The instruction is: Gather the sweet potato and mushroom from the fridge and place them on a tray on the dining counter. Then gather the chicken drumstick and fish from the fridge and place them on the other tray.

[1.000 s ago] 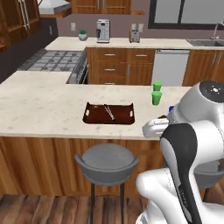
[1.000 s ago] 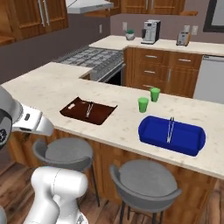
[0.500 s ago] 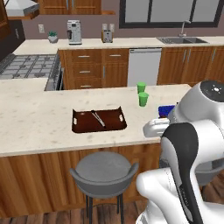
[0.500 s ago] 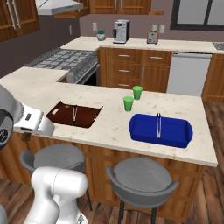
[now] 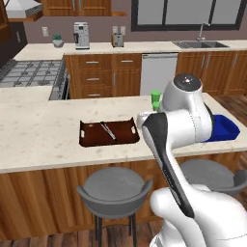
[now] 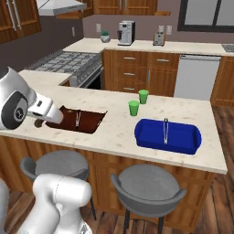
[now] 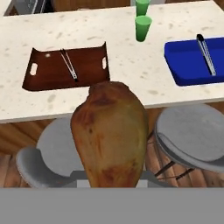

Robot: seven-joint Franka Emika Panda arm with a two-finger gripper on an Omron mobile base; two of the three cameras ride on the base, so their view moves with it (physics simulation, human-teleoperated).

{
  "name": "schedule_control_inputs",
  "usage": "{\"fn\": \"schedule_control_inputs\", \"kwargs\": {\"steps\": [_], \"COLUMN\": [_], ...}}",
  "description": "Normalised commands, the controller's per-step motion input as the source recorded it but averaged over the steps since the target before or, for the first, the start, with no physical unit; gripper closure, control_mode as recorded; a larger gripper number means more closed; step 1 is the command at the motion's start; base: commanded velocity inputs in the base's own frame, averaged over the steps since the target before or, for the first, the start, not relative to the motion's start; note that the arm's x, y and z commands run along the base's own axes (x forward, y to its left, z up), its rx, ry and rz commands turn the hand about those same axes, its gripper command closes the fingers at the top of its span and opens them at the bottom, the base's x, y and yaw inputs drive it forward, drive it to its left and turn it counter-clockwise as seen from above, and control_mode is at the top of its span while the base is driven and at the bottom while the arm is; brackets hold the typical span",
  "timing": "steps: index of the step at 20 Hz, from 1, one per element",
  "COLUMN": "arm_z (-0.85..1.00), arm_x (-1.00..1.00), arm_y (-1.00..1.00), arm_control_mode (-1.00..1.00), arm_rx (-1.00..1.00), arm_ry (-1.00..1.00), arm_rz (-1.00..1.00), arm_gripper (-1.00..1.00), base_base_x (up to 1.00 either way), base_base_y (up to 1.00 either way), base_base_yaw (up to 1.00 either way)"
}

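Note:
My gripper [image 6: 39, 122] is shut on the sweet potato [image 7: 109, 135], a fat orange-brown tuber that covers the fingertips in the hand view. It hangs over the stool side of the dining counter [image 5: 38, 135], short of the counter's front edge. A brown tray [image 7: 46, 76] with metal tongs [image 7: 68, 63] in it lies on the counter ahead and to the left. A blue tray [image 7: 188, 65], also with tongs [image 7: 205, 52], lies to the right. The fridge, mushroom, chicken drumstick and fish are out of view.
Two green cups [image 7: 142, 26] stand on the counter between the trays, towards its far edge. Grey round stools [image 7: 192, 135] sit below the gripper along the counter front. Beyond the counter are a stove [image 5: 29, 72], wooden cabinets and a dishwasher [image 5: 158, 72].
The base has driven and turned, so the whole scene has shifted and the counter and trays now look closer. The gripper has stayed shut on the sweet potato.

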Motion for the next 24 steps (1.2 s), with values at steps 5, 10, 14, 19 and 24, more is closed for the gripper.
{"fn": "schedule_control_inputs", "kwargs": {"steps": [5, 10, 14, 19, 24], "arm_z": [-0.29, -0.51, -0.58, -0.41, -0.28], "arm_x": [0.84, 0.77, 0.74, 0.61, 0.45], "arm_y": [0.01, 0.0, 0.0, 0.32, 0.67], "arm_control_mode": [-1.0, -1.0, -1.0, -1.0, -1.0], "arm_rx": [0.0, 0.0, 0.0, 0.0, 0.0], "arm_ry": [0.05, 0.0, 0.0, 0.0, 0.0], "arm_rz": [0.01, 0.08, 0.08, 0.07, 0.09], "arm_gripper": [1.0, 1.0, 1.0, 1.0, 1.0], "base_base_x": [0.0, 0.0, 0.0, 0.0, 0.0], "base_base_y": [0.0, 0.0, 0.0, 0.0, 0.0], "base_base_yaw": [0.0, 0.0, 0.0, 0.0, 0.0]}}
